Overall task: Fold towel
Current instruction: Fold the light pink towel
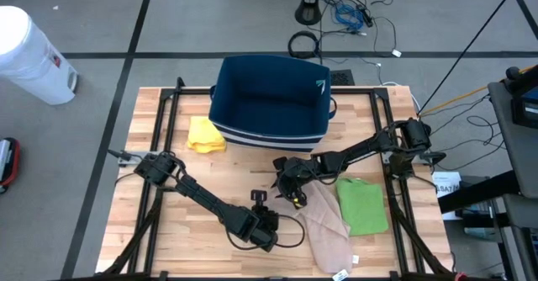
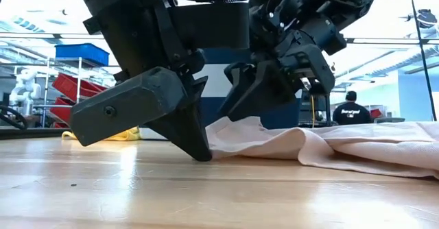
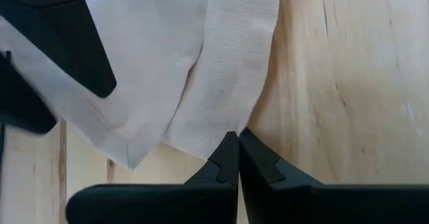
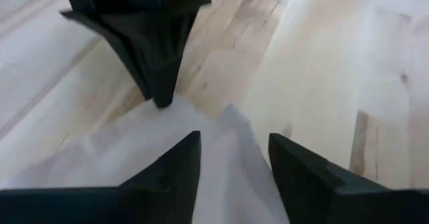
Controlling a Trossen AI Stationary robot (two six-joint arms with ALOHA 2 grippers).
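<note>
Left end effector (image 3: 236, 150) pinches beige towel (image 1: 326, 222), right end effector (image 4: 231, 160) spread; green cloth (image 1: 362, 204) beside

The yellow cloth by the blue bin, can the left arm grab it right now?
Probably not yet. The left gripper is shut on the edge of the beige towel at the front, apart from the yellow cloth. Bare table lies between them, so nothing blocks it once it lets go.

Right gripper (image 4: 231, 158) fingers spread over pale towel (image 4: 134, 157); left gripper (image 4: 161, 102) pinching its edge, wooden table (image 4: 335, 63)
</note>
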